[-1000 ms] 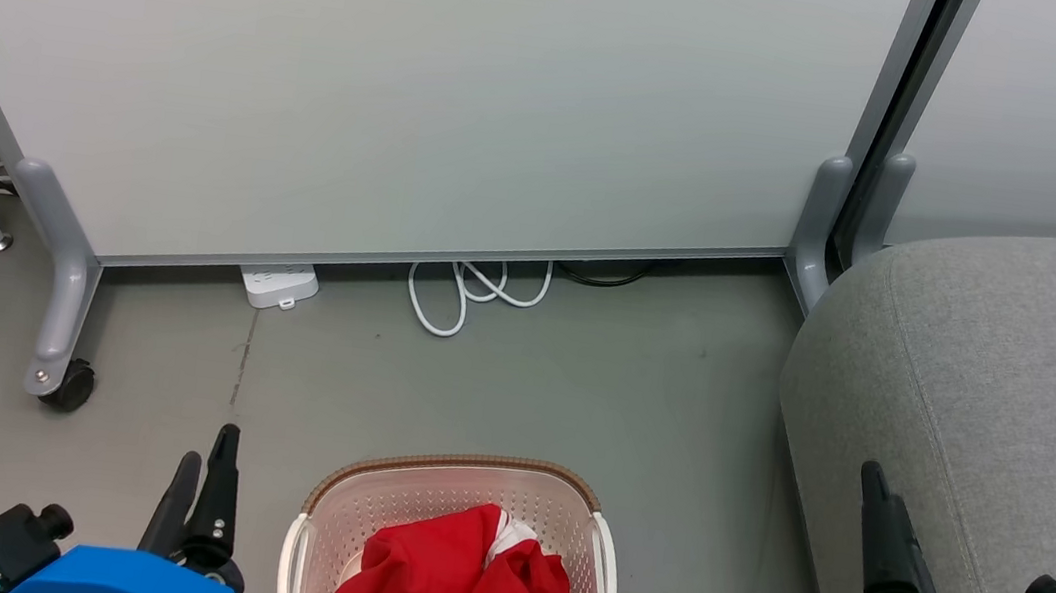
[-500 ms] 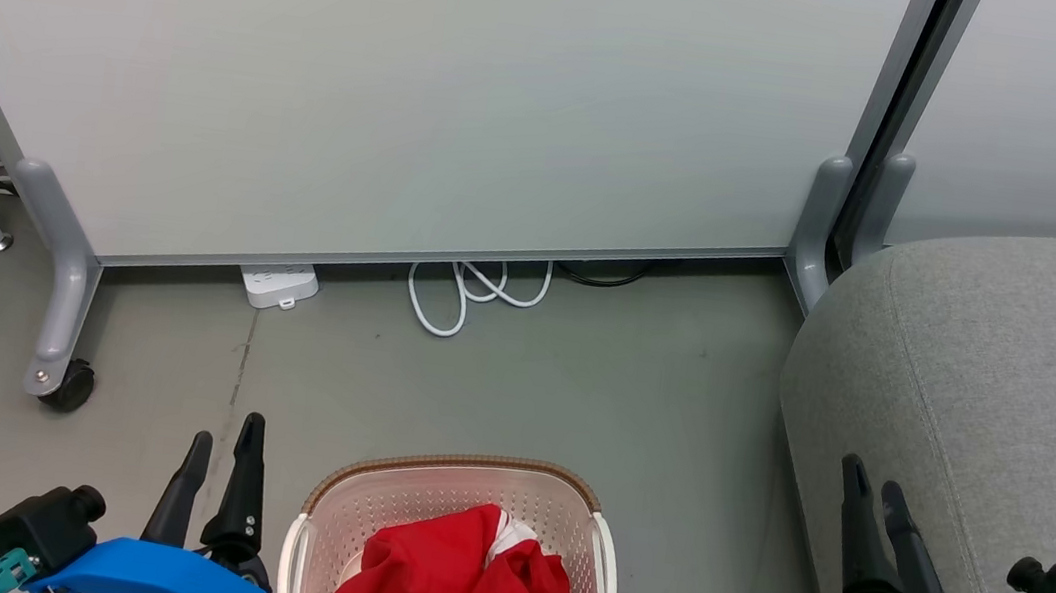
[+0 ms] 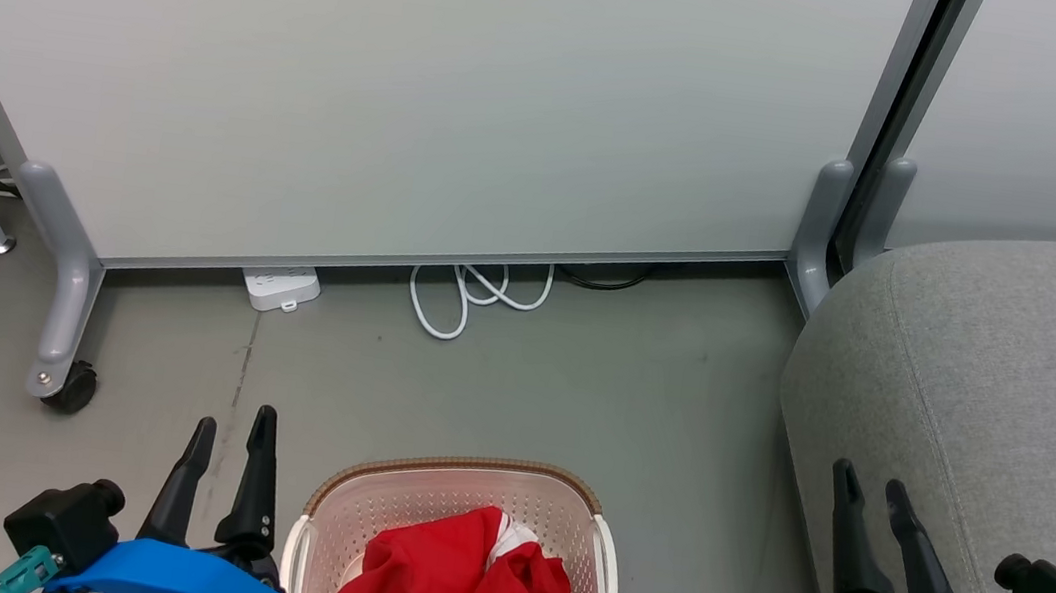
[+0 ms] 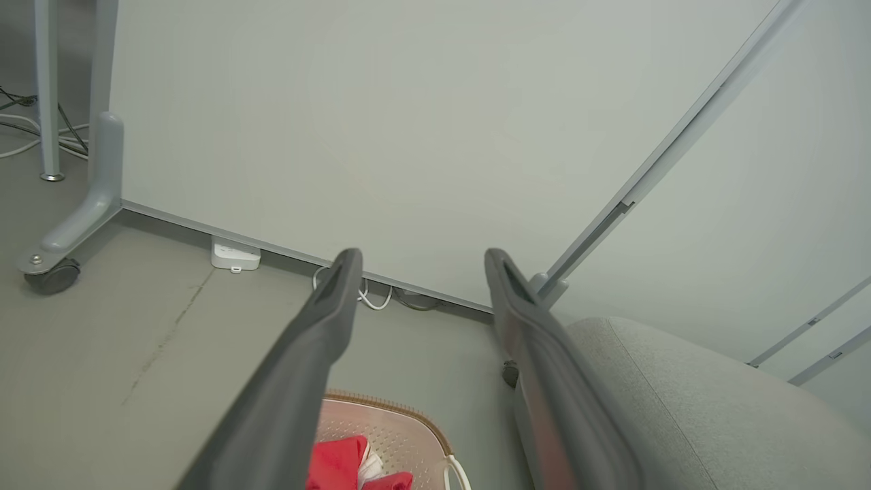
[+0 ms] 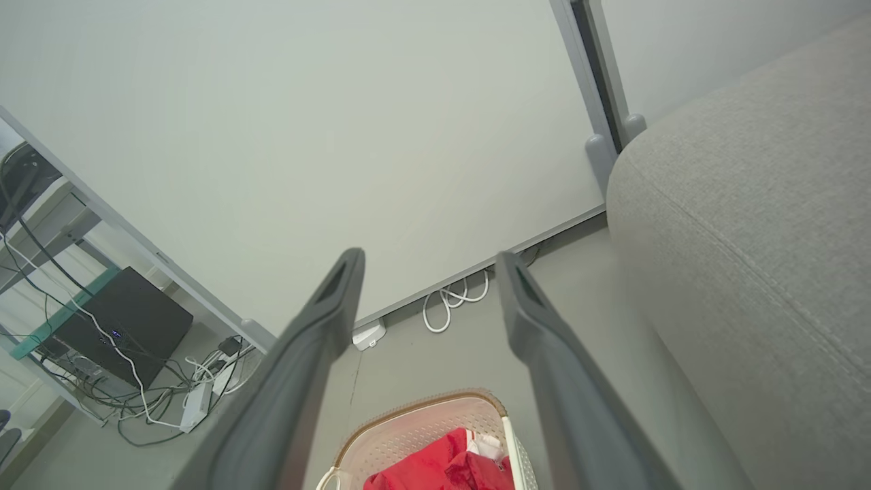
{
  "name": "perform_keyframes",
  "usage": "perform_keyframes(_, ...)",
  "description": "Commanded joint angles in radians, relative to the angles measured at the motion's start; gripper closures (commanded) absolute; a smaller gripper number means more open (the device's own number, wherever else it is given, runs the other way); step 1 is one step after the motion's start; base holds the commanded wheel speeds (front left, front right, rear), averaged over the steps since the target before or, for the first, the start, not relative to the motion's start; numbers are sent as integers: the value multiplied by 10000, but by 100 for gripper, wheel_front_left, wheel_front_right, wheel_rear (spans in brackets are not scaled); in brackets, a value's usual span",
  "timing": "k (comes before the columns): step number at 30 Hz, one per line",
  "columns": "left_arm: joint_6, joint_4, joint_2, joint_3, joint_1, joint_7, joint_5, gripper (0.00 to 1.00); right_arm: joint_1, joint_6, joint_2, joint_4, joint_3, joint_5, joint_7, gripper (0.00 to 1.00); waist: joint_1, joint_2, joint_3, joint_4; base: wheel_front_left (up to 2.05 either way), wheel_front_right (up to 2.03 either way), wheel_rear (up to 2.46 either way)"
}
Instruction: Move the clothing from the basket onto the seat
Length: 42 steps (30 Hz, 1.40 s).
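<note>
bottom centre, the cropped basket [image 3: 463, 495] holds clothing [image 3: 453, 580], long axis unclear. floor [image 3: 703, 429] parts it from the seat [image 3: 999, 395], right. left gripper [image 3: 235, 417] and right gripper [image 3: 870, 477] gape empty.

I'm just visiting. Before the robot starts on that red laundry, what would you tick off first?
1. Red-and-white fabric clothing lying in the cream perforated plastic basket: ok.
2. Left fingers apart, holding nothing: ok.
3. Right fingers apart, holding nothing: ok.
4. Grey woven-fabric sofa seat beside the basket, on the robot's right: ok.
5. White cable loop on the floor, apart from the basket: ok.
6. Number of garments in the heap: cannot tell.
</note>
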Motion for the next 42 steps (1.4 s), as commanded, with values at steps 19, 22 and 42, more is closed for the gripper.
perform_keyframes(19, 168, -159, 12, -188, -151, -548, 1552, 0, 168, 0, -64, -423, -100, -2184, -101, 0, 0, 0, -28, 17, 0, 0, 0)
perform_keyframes(22, 201, -176, 10, -215, -131, -616, 1753, 0, 164, 0, -66, -461, -142, -2496, -157, 0, 0, 0, -37, 26, 0, 0, 0)
perform_keyframes(42, 416, -122, 21, -572, -155, -1023, 3054, 0, 296, -1, -77, -684, -169, -4207, -296, 0, 0, 0, -51, 35, 0, 0, 0)
